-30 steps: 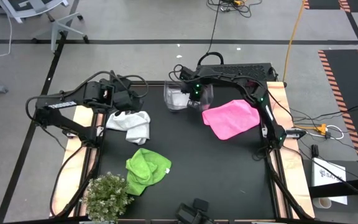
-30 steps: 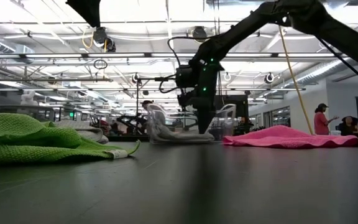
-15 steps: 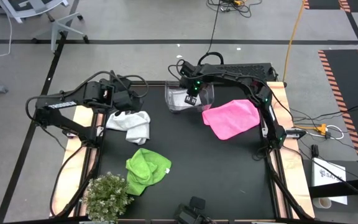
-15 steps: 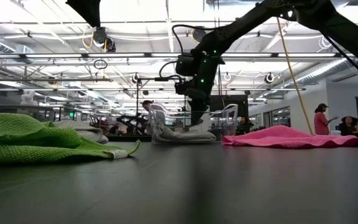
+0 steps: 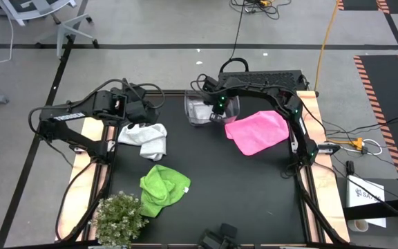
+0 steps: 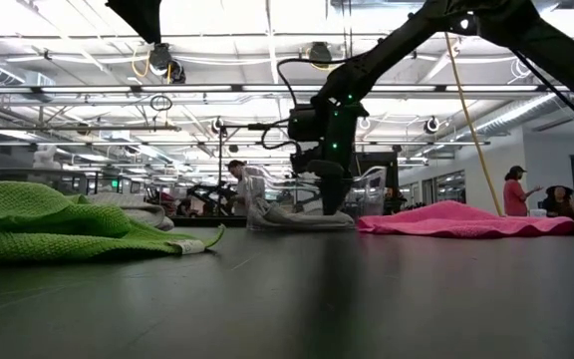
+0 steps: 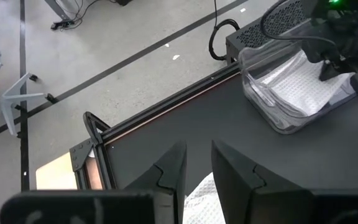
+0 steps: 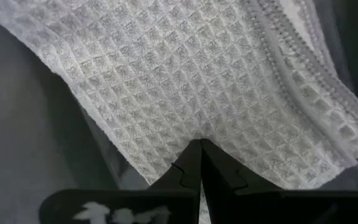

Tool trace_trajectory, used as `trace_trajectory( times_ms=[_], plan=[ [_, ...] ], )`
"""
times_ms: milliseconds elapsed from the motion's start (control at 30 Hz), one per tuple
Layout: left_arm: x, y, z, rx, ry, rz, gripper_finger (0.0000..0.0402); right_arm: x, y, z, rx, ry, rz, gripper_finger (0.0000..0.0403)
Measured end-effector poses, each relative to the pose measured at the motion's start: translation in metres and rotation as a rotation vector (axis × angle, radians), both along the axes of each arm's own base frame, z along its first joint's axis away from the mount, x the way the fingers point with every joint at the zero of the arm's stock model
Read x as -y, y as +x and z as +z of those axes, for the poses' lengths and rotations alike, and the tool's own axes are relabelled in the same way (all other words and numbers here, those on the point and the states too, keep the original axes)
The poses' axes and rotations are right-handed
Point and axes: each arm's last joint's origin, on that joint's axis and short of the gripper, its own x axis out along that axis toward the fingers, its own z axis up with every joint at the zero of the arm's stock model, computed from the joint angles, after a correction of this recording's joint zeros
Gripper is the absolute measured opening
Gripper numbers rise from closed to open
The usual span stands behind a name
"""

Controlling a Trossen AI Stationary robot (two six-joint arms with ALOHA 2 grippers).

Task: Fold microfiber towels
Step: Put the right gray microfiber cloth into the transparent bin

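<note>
A clear bin (image 5: 191,122) at the table's far middle holds a folded white towel (image 5: 200,108). My right gripper (image 5: 215,115) reaches down into the bin, shut, with its tips on that towel (image 8: 197,74). A second white towel (image 5: 146,138) lies crumpled at the left. My left gripper (image 7: 197,167) hangs well above its far edge, its fingers a small gap apart and holding nothing. A pink towel (image 5: 257,131) lies spread at the right. A lime green towel (image 5: 163,187) lies bunched near the front left. My right gripper has its shut fingertips (image 8: 191,155) on the top face of the white towel (image 8: 185,124) in the bin, coming steeply from above. The towel lies flat on the bin's floor. Whether any cloth is caught between the tips cannot be told.
A small bushy plant (image 5: 119,218) stands at the front left corner. The bin's clear walls (image 6: 369,191) rise around my right gripper (image 6: 332,204). Bare dark tabletop (image 5: 240,194) lies at the middle and front right. People show in the room behind (image 6: 514,191).
My right gripper rose a little off the white towel in the bin, toward the far edge, then came back down onto it, staying shut throughout.
</note>
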Motion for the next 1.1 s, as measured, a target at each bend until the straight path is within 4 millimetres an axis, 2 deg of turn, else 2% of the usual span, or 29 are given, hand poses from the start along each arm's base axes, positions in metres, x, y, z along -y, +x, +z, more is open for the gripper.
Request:
trace_trajectory(
  times_ms=[267,500,667,1100],
  plan=[
    [0.0,0.0,0.0,0.005,-0.001,0.005,0.0076,-0.007,-0.007,0.003,-0.066,0.04,0.002,0.0],
    [0.0,0.0,0.0,0.007,-0.002,0.006,0.0076,-0.007,-0.013,0.028,-0.062,-0.054,0.008,0.0],
    [0.0,0.0,0.0,0.008,-0.002,0.006,0.0076,-0.002,-0.016,0.037,-0.025,-0.081,-0.003,0.0],
    [0.0,0.0,0.0,0.011,-0.002,0.007,0.0076,-0.001,-0.007,0.03,0.044,-0.089,-0.007,0.0]
  ],
)
